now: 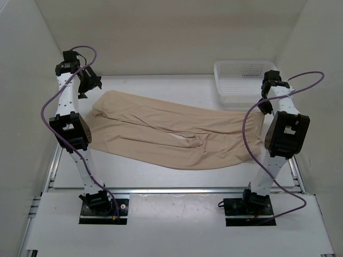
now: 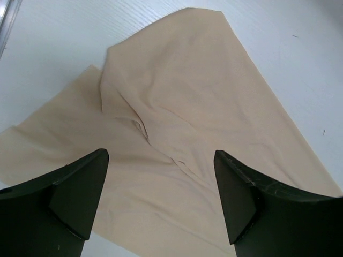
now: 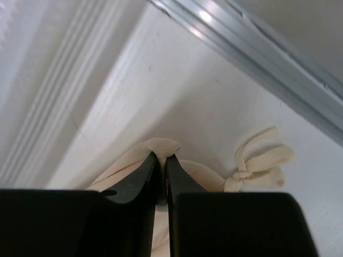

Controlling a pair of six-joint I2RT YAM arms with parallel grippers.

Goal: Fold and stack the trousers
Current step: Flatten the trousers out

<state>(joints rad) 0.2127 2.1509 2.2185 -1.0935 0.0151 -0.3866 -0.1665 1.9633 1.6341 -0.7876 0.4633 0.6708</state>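
The beige trousers [image 1: 171, 136] lie spread flat across the table, legs toward the left and waist toward the right. My left gripper [image 1: 88, 83] hovers open above the leg ends; in the left wrist view its jaws [image 2: 161, 153] stand wide apart over the overlapping legs [image 2: 182, 96], with nothing between them. My right gripper [image 1: 263, 110] is down at the waist end. In the right wrist view it [image 3: 162, 156] is shut on a small pinch of the trousers' edge [image 3: 161, 144], and the knotted drawstring [image 3: 257, 163] lies just to its right.
A white mesh basket [image 1: 244, 80] stands at the back right, close behind the right arm; its ribbed side [image 3: 32, 80] shows next to the right gripper. An aluminium rail [image 3: 257, 53] runs along the table's right edge. White walls enclose the table.
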